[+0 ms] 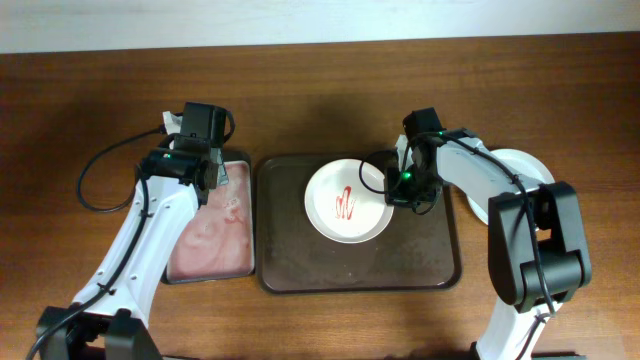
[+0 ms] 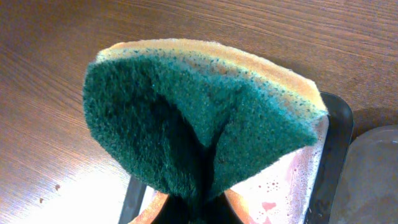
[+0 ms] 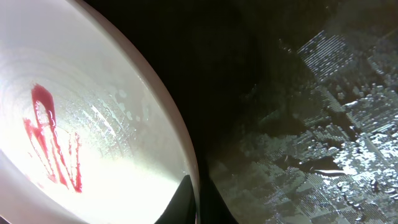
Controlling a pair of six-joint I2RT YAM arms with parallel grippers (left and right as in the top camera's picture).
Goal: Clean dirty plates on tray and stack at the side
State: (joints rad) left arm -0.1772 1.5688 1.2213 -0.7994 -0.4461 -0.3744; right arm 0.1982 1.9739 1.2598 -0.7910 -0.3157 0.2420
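A white plate (image 1: 348, 201) smeared with red sauce sits on the dark tray (image 1: 300, 270) in the middle. My right gripper (image 1: 396, 186) is shut on the plate's right rim; in the right wrist view its fingers (image 3: 198, 202) pinch the rim of the plate (image 3: 93, 137), one inside and one outside. My left gripper (image 1: 212, 172) is shut on a green-and-yellow sponge (image 2: 199, 124), folded between the fingers, above the far end of a soapy pink basin (image 1: 212, 235). A clean white plate (image 1: 520, 170) lies at the right, partly hidden by the right arm.
The basin (image 2: 292, 186) of foamy pinkish water stands left of the tray. A black cable (image 1: 105, 180) loops in the air from the left arm's wrist. Brown wooden table (image 1: 90, 90) surrounds everything.
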